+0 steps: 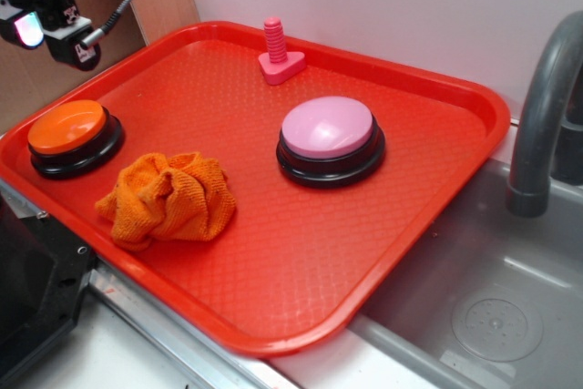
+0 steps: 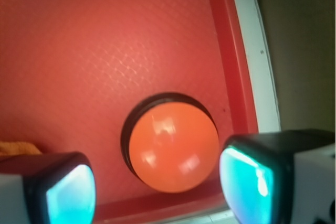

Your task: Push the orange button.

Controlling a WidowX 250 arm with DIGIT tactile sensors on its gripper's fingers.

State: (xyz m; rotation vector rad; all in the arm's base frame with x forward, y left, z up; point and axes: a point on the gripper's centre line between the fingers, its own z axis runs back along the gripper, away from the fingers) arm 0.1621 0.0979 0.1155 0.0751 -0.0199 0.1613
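Observation:
The orange button (image 1: 66, 127), a glossy orange dome on a black ring, sits at the left corner of the red tray (image 1: 301, 252). In the wrist view the orange button (image 2: 173, 147) lies below and between my two fingers, close to the red tray's rim (image 2: 231, 72). My gripper (image 1: 50, 29) hangs high above the tray's left edge, well above the button and apart from it. It is open (image 2: 164, 192), its glowing teal pads wide apart with nothing between them.
A crumpled orange knitted cloth (image 1: 168, 198) lies just right of the orange button. A pink-domed button (image 1: 328, 134) stands mid-tray and a pink screw-like peg (image 1: 278, 52) at the back. A grey sink (image 1: 492, 307) and faucet (image 1: 547, 107) are on the right.

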